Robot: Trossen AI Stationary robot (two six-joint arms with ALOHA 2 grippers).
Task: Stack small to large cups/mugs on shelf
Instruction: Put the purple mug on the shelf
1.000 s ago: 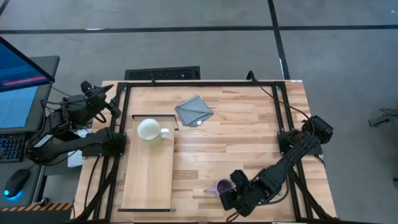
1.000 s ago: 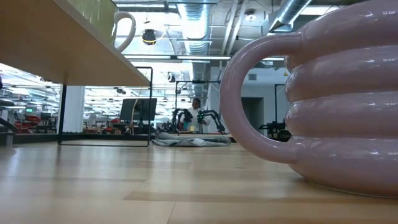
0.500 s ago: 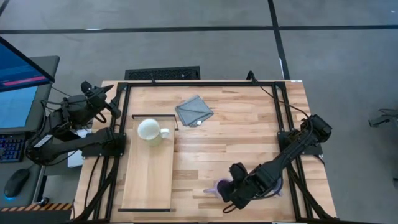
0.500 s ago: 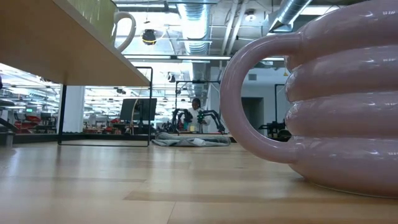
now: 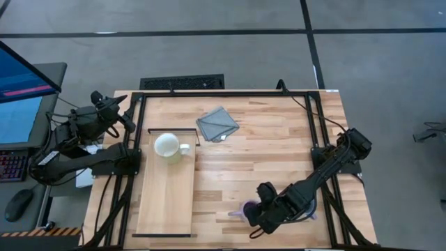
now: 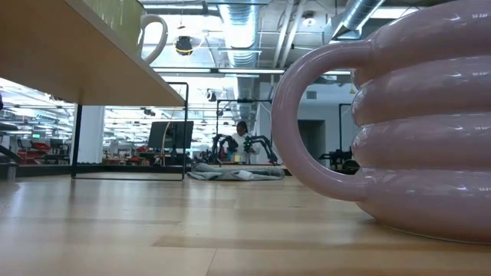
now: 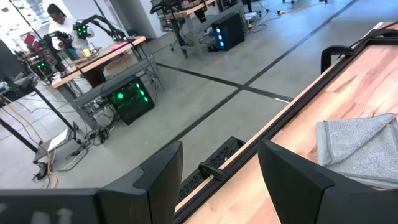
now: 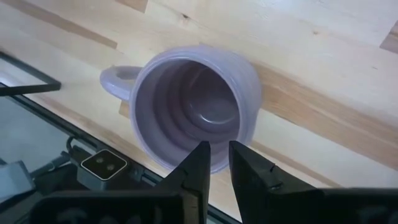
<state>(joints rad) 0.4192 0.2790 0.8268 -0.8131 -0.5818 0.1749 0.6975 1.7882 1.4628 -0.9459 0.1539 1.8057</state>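
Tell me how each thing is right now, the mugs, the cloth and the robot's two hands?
White mug: upright on the shelf.
Purple mug: upright, empty, on the table.
Cloth: folded, lying on the table.
Right gripper: at the purple mug's rim, fingers nearly together.
Left gripper: open, empty, off the table's corner.

A workshop hall with a grey concrete floor around our table

We see a grey floor [image 5: 209, 49] crossed by dark lines, and at the left a desk with a blue-lit monitor [image 5: 21, 84], a keyboard [image 5: 10, 166] and a mouse [image 5: 17, 204]. Level across the table we look into a long hall with silver ceiling ducts [image 6: 238, 23], strip lights, and far benches where a person [image 6: 242, 136] stands. Near one bench stands a computer case with green lights [image 7: 130, 99].
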